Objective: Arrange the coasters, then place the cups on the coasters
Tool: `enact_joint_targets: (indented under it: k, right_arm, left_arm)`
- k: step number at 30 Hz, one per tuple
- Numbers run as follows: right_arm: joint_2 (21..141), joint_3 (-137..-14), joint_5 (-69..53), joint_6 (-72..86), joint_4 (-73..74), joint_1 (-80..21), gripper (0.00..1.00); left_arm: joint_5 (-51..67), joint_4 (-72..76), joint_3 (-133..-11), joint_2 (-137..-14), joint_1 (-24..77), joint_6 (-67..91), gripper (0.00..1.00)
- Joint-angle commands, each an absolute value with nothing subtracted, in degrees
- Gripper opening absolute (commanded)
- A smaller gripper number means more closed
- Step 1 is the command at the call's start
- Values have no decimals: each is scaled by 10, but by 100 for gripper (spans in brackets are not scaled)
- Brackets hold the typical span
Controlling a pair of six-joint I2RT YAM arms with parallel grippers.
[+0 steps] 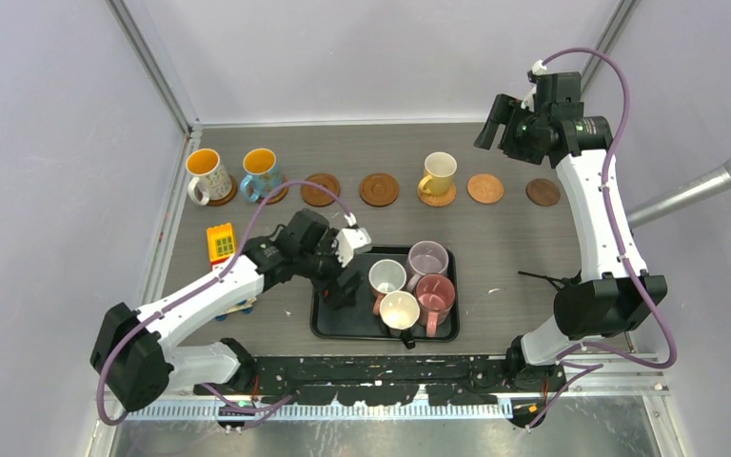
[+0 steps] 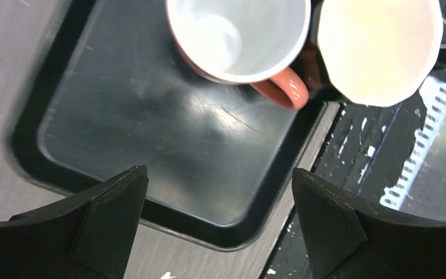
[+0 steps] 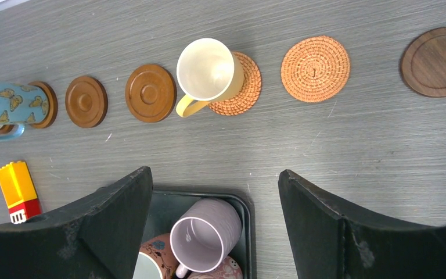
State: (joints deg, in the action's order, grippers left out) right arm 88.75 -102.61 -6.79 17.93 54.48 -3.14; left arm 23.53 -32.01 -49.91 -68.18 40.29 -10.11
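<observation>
Left pincer (image 2: 218,173) hovers released over the black tray (image 1: 343,322), nine o'clock of the four waiting mugs (image 1: 387,276), likely to fetch one for the bare coasters (image 1: 379,188); right pincer (image 3: 215,174) gapes empty.

Even bright light; tray (image 2: 122,128) glare (left wrist view blurred).

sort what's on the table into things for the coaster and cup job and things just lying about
Job: row of coasters; orange-lined white mug, blue butterfly mug, yellow mug on coasters; lilac mug, white mug, pink mug, cream mug in the black tray.
Lying about: yellow toy block; the black tray itself.
</observation>
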Motion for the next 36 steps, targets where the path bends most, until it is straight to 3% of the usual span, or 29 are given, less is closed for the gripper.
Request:
enact_joint_targets:
  k: [1, 22, 36]
  right_arm:
    - [867, -1023, -72, 185, 536, -30, 84]
    - [842, -988, -59, 183, 543, -29, 84]
    - [851, -993, -68, 182, 539, -29, 84]
  left_arm:
    - [226, -275, -468, -695, 424, -63, 96]
    - [178, -89, -445, -806, 497, 44, 100]
    - [71, -92, -438, -772, 451, 18, 74]
